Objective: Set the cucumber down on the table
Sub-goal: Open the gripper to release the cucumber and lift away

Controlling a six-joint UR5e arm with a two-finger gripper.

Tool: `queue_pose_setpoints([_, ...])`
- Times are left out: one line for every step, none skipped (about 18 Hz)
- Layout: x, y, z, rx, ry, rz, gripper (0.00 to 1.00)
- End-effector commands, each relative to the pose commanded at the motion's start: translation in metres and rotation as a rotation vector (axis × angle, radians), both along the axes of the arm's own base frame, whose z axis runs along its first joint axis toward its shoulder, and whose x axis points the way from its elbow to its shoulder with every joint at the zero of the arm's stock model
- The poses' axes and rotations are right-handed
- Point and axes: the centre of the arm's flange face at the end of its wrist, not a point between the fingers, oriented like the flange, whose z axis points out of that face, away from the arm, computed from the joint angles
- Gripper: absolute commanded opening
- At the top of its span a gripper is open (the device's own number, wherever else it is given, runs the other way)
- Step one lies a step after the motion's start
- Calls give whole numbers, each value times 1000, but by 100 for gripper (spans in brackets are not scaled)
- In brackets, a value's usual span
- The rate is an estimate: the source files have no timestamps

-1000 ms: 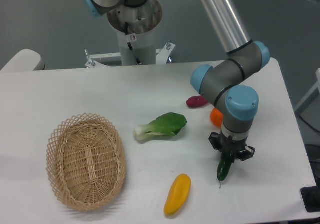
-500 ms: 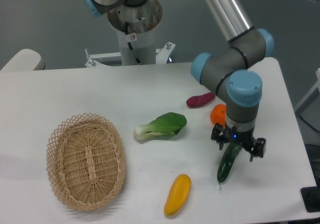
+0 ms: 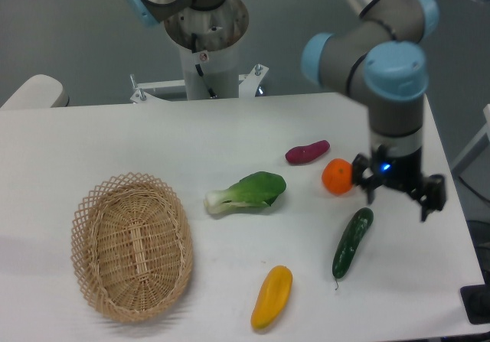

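Note:
The dark green cucumber (image 3: pixel 351 242) lies flat on the white table (image 3: pixel 115 143), towards the front right, its thin stem tip pointing at the near edge. My gripper (image 3: pixel 398 201) hangs above and to the right of the cucumber's upper end, clear of it. The gripper is open and nothing sits between its two fingers (image 3: pixel 370 190).
An orange fruit (image 3: pixel 336 177) rests just left of the gripper and a purple vegetable (image 3: pixel 306 151) lies behind it. A bok choy (image 3: pixel 246 192) sits mid-table, a yellow vegetable (image 3: pixel 272 296) near the front edge, and an oval wicker basket (image 3: pixel 131 245) at the left.
The gripper opened and let go of the cucumber, then rose up and to the right. The cucumber now lies on the table on its own.

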Motion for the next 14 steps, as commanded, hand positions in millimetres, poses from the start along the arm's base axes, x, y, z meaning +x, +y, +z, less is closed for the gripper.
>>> queue_pose_setpoints([-5,-10,1,-18,-7,-22,100])
queue_pose_setpoints([-9,-21,6,-33,-9,-41,100])
queue_pose_setpoints([-14,-31,8,-50,-25,-59,100])
queue_pose_setpoints([-19,-40,7,-67,-43,-76,100])
queue_pose_setpoints([-23,-49,5,-80,-49,-96,100])
queue_pose_setpoints([-27,-60,6,-91,-53,-114,100])
queue_pose_setpoints([-29,-68,4,-108,-68,-142,100])
queue_pose_setpoints([-30,-75,4,-123,-80,-174,100])
queue_pose_setpoints([-32,-83,4,-135,-91,-196,100])
queue_pose_setpoints([-33,-89,3,-145,-108,-215,100])
queue_pose_setpoints([-33,-93,5,-149,-109,-225,100])
queue_pose_setpoints([-33,-93,5,-149,-110,-227,100])
queue_pose_setpoints([-33,-92,5,-151,-111,-228,100])
queue_pose_setpoints([-33,-92,5,-151,-111,-228,100])
